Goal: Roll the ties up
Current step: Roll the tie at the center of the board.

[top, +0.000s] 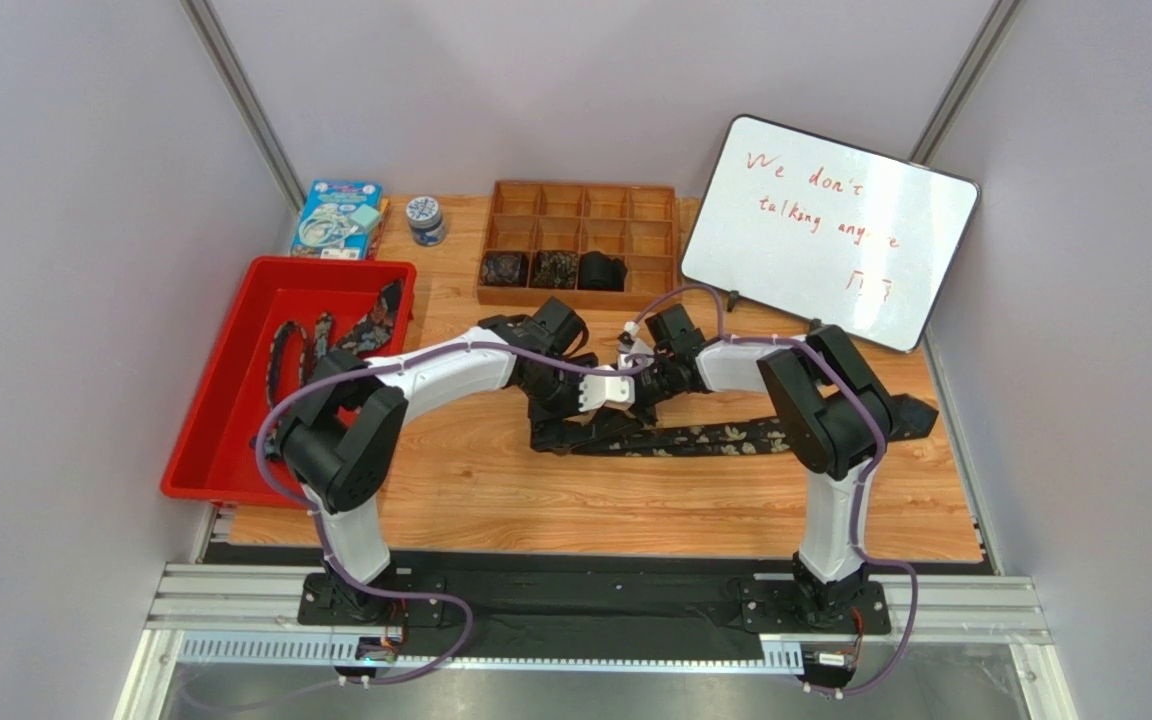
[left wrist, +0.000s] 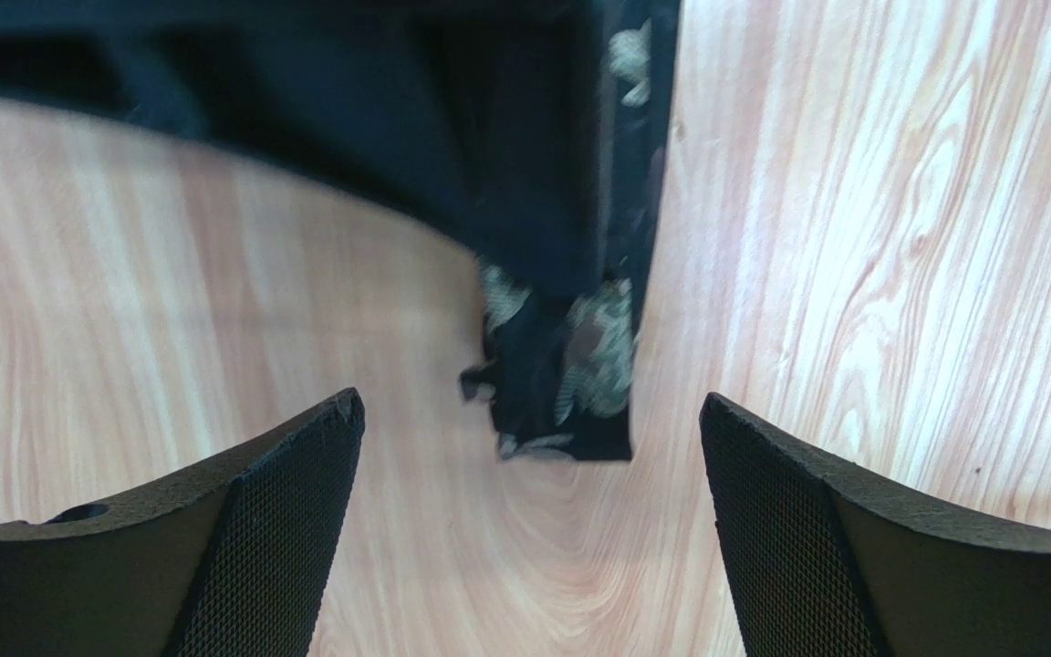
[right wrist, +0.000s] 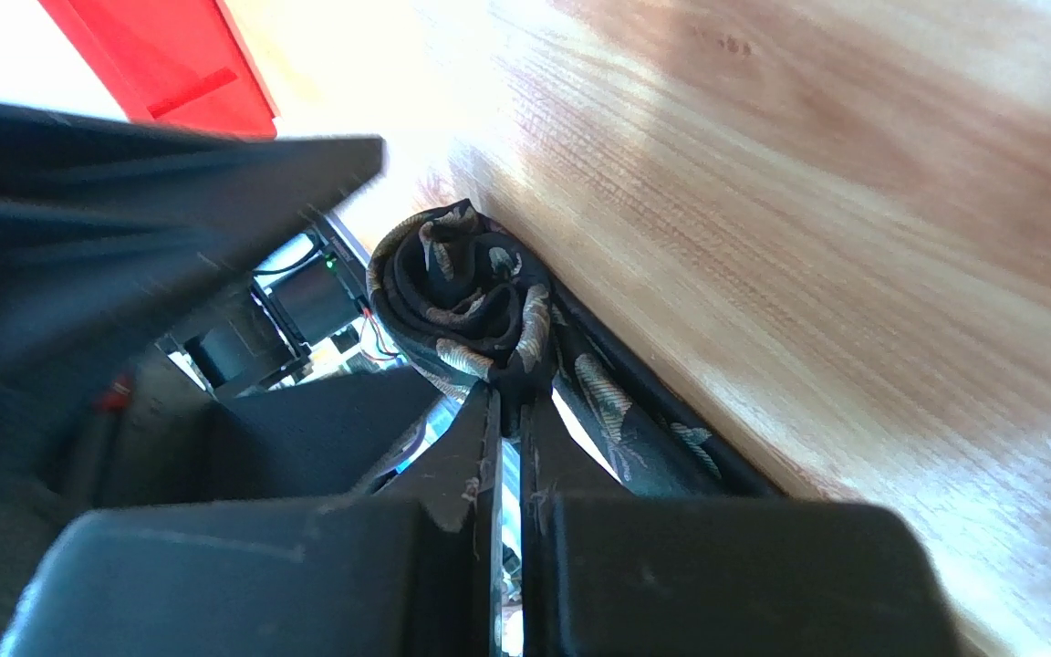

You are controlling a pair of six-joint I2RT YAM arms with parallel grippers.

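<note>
A dark tie [top: 702, 440] with pale floral speckles lies stretched across the wooden table, running right from the two grippers. My right gripper [right wrist: 511, 393] is shut on it, pinching the fabric just below a small coil [right wrist: 463, 294] rolled at its end. My left gripper [left wrist: 531, 400] is open wide just above the table, and the tie's rolled end [left wrist: 565, 397], held by my right gripper, is ahead of and between its fingers. In the top view both grippers meet at the tie's left end, left gripper [top: 560, 408] beside right gripper [top: 636, 381].
A red tray [top: 222, 435] at the left holds more loose ties [top: 330, 342]. A wooden divided box [top: 654, 240] at the back holds three rolled ties [top: 552, 270]. A whiteboard [top: 830, 225] leans at the back right; a blue packet [top: 337, 218] and a small jar [top: 425, 221] sit at the back left.
</note>
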